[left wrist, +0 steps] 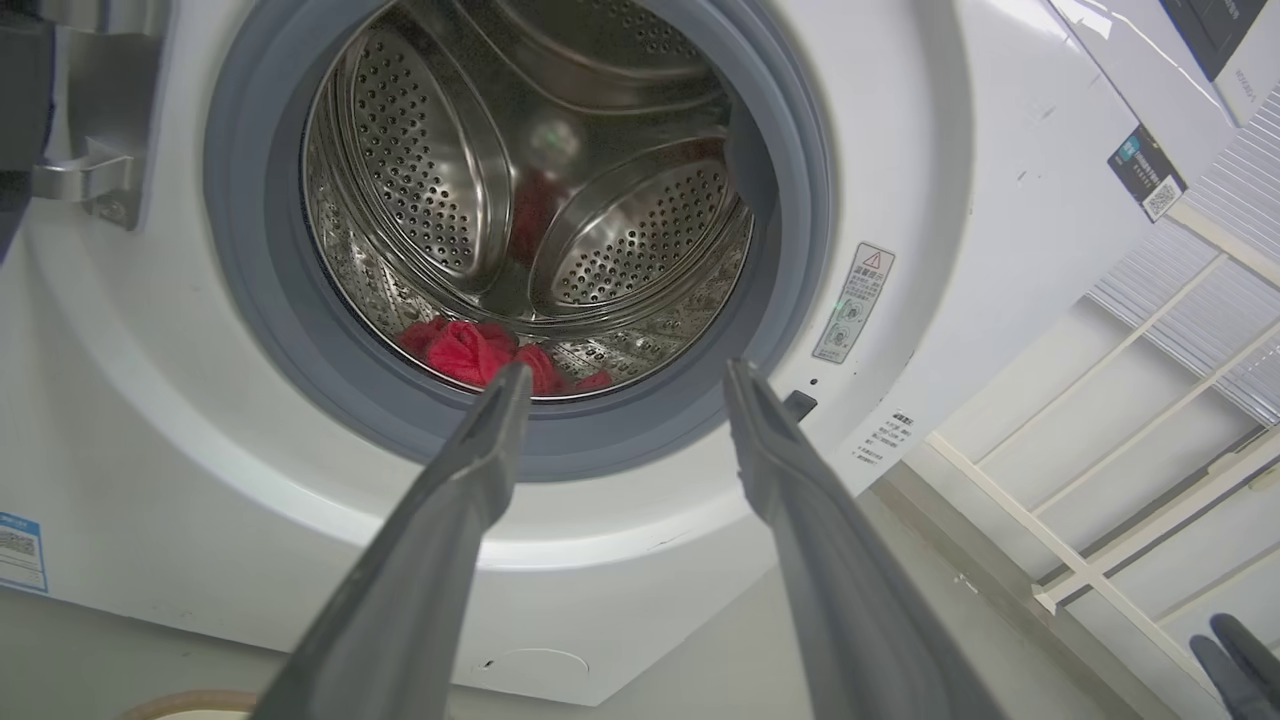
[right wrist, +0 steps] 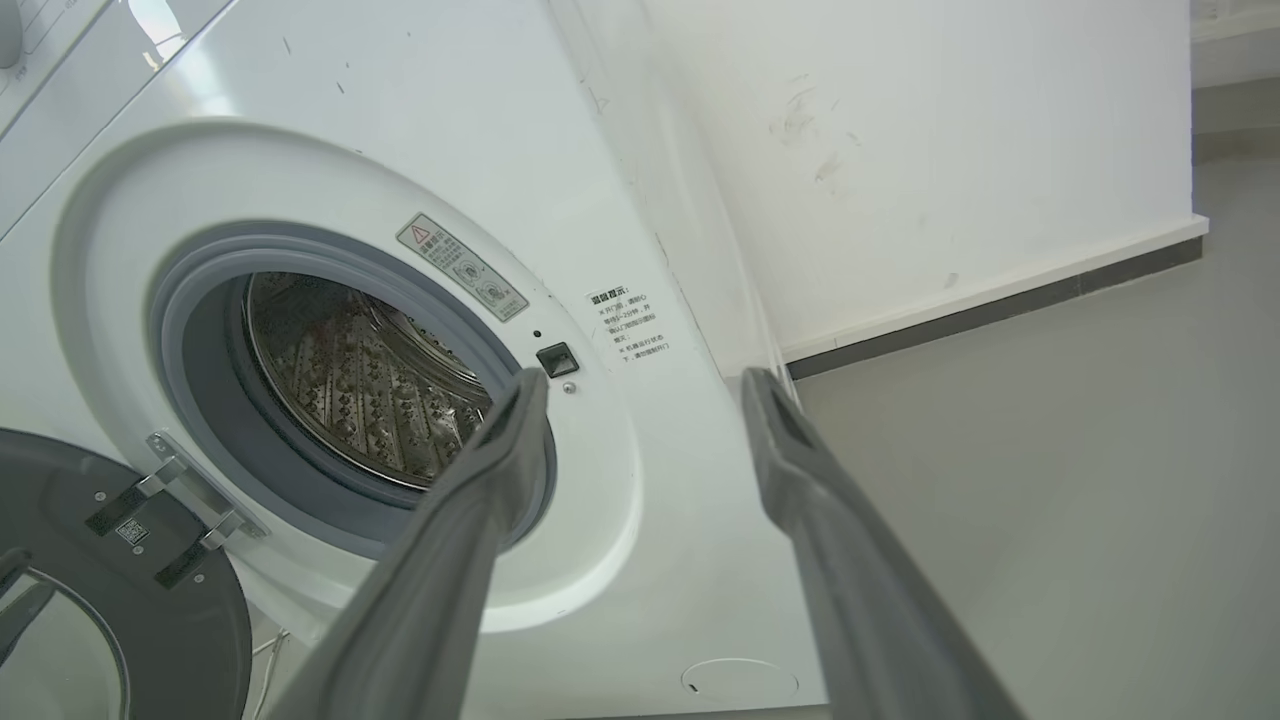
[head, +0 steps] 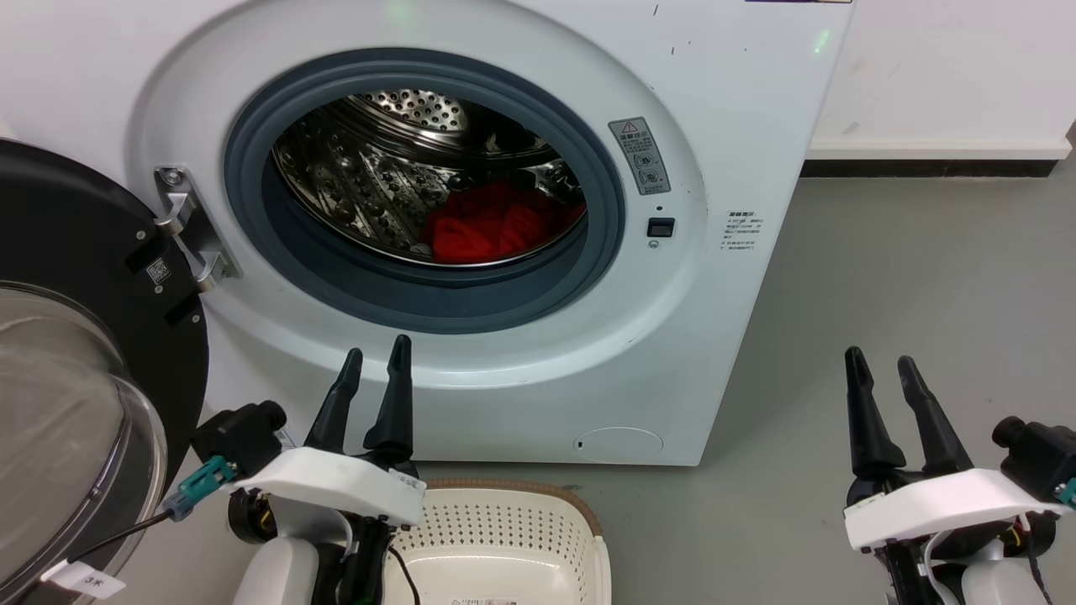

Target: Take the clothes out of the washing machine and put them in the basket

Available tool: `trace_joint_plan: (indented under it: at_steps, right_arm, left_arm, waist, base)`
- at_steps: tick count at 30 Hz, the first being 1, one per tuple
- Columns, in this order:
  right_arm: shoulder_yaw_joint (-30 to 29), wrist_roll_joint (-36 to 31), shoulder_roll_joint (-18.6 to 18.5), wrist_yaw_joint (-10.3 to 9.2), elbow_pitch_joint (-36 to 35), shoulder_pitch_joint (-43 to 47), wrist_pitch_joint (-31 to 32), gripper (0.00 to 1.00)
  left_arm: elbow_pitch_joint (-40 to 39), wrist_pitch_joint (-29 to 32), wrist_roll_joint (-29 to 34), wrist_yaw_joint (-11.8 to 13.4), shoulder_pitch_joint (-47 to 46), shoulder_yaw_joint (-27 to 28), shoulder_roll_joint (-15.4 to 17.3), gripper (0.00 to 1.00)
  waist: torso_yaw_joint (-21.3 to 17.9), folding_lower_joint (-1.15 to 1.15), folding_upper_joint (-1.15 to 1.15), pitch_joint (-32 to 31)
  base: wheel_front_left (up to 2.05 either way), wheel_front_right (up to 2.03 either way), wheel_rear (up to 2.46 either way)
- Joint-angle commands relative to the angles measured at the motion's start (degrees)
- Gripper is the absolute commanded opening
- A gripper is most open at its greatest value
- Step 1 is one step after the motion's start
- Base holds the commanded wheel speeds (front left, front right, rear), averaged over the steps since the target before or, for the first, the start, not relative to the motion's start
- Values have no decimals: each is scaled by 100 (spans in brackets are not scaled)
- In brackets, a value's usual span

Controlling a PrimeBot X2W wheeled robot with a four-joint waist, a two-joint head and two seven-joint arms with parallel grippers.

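Head view, nearest first: finds the basket [head: 504, 486] on the floor [head: 925, 319] directly in front of the washing machine [head: 740, 151], close to its base. Notes the left gripper [head: 378, 347] just short of the machine's lower front panel, below the opening, fingers [head: 394, 395] parted with nothing between them. Confirms as much in the left wrist view: both fingers spread, aimed at the lower lip of the machine's opening, touching nothing. Places the right gripper [head: 878, 356] off the machine's right side, over bare floor and well apart from the cabinet, likewise spread and empty. Records the door [head: 92, 252] standing wide open at the machine's left, hung on a metal hinge [head: 187, 231]. Marks the grey rubber ring [head: 437, 294] encircling the machine's opening. Locates the clothes [head: 496, 227] farthest back, inside the machine's perforated drum [head: 353, 185], heaped low on the drum's bottom toward its right side, clear of both grippers.
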Motion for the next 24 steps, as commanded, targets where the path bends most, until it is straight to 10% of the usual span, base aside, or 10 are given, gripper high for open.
trace_joint_plan:
  at_steps: [1, 24]
  right_arm:
    - [19, -173, -18, 1, -78, -31, -59, 100]
    - [0, -1592, -17, 0, 214, -52, -343, 100]
  left_arm:
    - [-32, -54, 158, 21, -153, -35, 17, 100]
    - [231, -371, 1546, 146, -257, -156, 19, 100]
  waist:
    - [0, 0, 0, 0]
    - [35, 0, 0, 7]
  base:
    - [0, 0, 0]
    - [0, 0, 0]
